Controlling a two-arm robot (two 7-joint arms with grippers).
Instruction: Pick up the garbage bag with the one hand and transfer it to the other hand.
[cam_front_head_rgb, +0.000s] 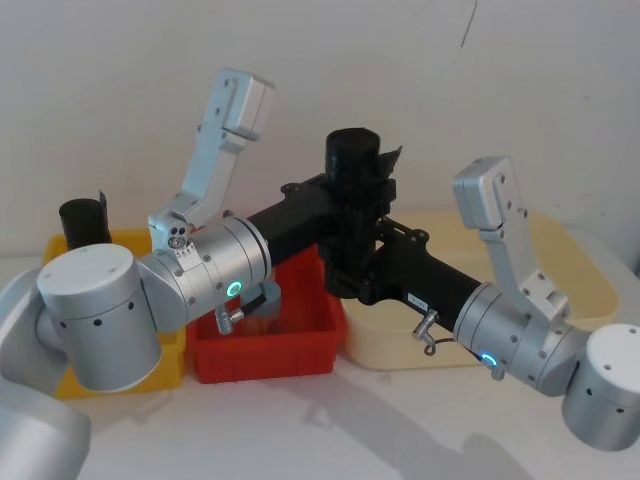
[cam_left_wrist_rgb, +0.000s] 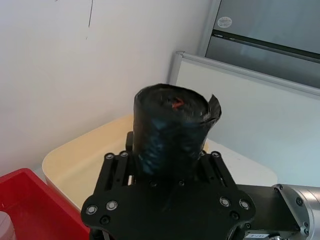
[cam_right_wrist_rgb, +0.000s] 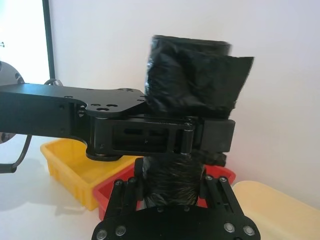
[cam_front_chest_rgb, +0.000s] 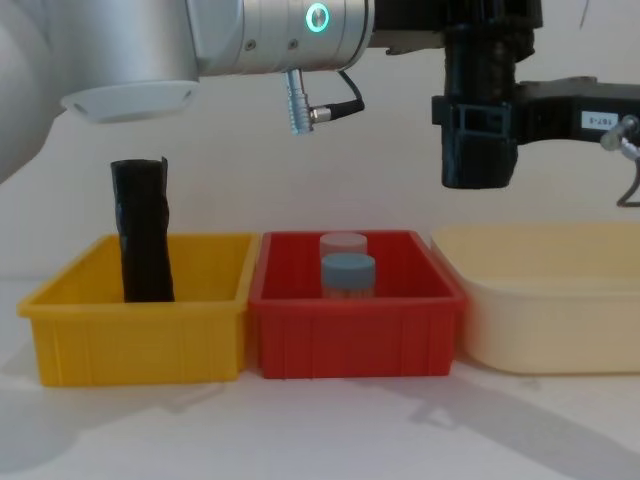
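Garbage bag (cam_front_head_rgb: 352, 155) held upright above the red bin (cam_front_head_rgb: 265, 355).
Left hand (cam_right_wrist_rgb: 186, 136) pinches its middle; right hand (cam_right_wrist_rgb: 170, 188) pinches lower down.

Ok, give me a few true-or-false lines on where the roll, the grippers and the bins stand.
1. The garbage bag is held in the air, above the bins. True.
2. The left gripper and the right gripper are both shut on it. True.
3. The yellow bin is empty. False: a slimmer black roll stands in it.
4. The cream tub sits left of the yellow bin. False: it is right of the red bin.
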